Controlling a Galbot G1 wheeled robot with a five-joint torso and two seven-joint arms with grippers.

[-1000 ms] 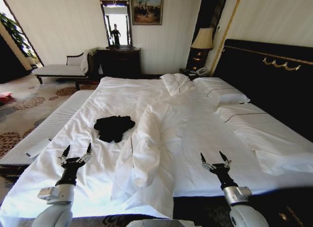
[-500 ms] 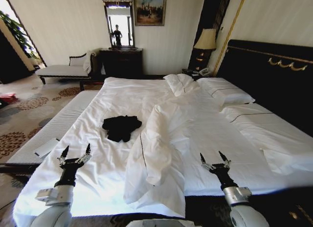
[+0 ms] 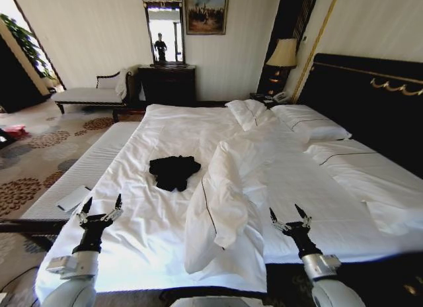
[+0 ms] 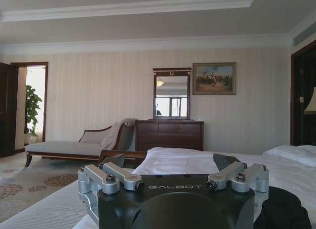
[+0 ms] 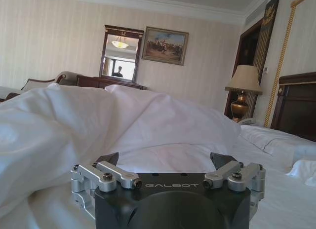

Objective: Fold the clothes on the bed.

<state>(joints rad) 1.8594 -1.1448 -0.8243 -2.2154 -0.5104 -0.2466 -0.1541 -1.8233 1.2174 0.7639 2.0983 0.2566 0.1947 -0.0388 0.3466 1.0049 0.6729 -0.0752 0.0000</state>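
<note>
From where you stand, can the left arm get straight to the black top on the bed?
Probably yes. Bare white sheet lies between the open left gripper and the black top; the bunched duvet sits off to its right side. The top lies farther up the bed, so it may take a long stretch.

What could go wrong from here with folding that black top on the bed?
The black top lies crumpled well beyond both open grippers, left and right, so reaching it may be a stretch. The bunched white duvet sits right beside it, and a gripper could pinch bedding instead of the top.
</note>
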